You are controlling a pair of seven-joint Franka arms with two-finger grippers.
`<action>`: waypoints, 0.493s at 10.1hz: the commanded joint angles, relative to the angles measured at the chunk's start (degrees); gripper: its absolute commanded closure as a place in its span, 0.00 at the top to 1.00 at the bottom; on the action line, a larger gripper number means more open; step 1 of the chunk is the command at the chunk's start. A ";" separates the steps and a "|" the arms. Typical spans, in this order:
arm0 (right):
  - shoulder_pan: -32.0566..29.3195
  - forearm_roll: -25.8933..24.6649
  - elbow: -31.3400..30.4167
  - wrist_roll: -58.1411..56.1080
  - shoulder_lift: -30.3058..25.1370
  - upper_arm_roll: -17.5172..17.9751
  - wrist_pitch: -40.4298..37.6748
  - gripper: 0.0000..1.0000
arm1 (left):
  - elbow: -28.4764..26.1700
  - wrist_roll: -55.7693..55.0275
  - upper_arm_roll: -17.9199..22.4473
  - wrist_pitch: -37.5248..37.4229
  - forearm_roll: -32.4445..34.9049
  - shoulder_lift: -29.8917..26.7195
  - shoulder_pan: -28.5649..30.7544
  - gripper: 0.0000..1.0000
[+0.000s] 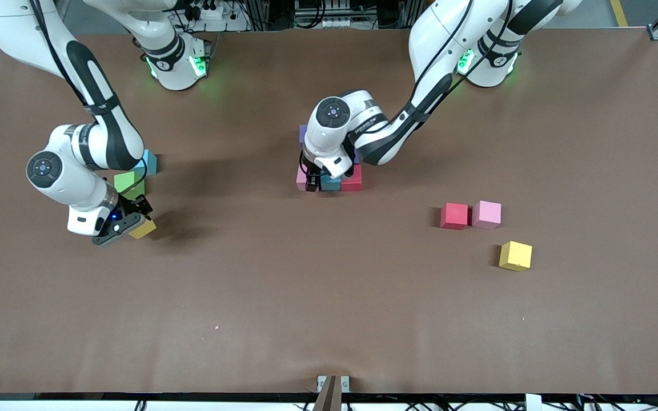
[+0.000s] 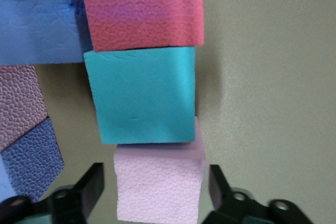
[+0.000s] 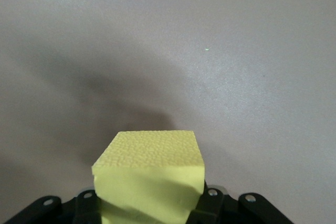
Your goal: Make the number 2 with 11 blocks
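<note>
Sitting between the open left gripper (image 2: 157, 195) fingers: pink block (image 2: 159, 182).

My desk (image 1: 329, 319) is covered in plain brown. Mid-desk a pink cube (image 1: 301, 178), a teal cube (image 1: 331, 183) and a red cube (image 1: 352, 178) sit in a touching row. Toward my left arm's end lie a red cube (image 1: 454, 216) touching a pink one (image 1: 486, 214), and a yellow cube (image 1: 516, 255) nearer the front camera. Toward my right arm's end sit a green cube (image 1: 127, 182) and a light blue cube (image 1: 149, 162).

a small matte green foam cube (image 1: 128, 182) sits on the wide brown counter (image 1: 306, 297) toward the right arm's end. a small grey metal bracket (image 1: 333, 383) is fixed at the counter's near edge.
</note>
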 commanded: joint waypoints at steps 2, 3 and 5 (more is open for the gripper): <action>-0.42 -0.65 1.02 0.57 0.56 0.73 -0.67 0.24 | 1.64 0.30 -0.30 -6.64 0.57 -2.87 0.01 1.00; -0.34 -0.65 1.11 1.01 0.21 1.34 -0.84 0.24 | 1.64 0.30 -0.57 -8.75 0.30 -5.24 0.36 1.00; 1.41 0.06 1.11 3.98 -0.50 2.75 -1.20 0.25 | 2.42 0.74 -0.57 -13.41 0.30 -9.20 0.53 1.00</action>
